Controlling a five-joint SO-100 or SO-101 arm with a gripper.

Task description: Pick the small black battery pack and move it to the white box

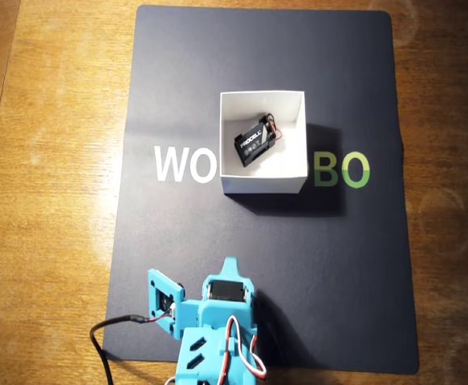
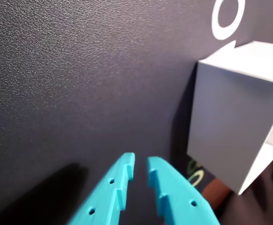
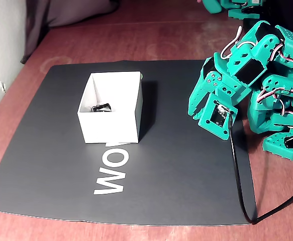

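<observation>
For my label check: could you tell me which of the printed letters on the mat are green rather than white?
The "BO" right of the white box in the overhead view is green; the "WO" on the box's left is white.
</observation>
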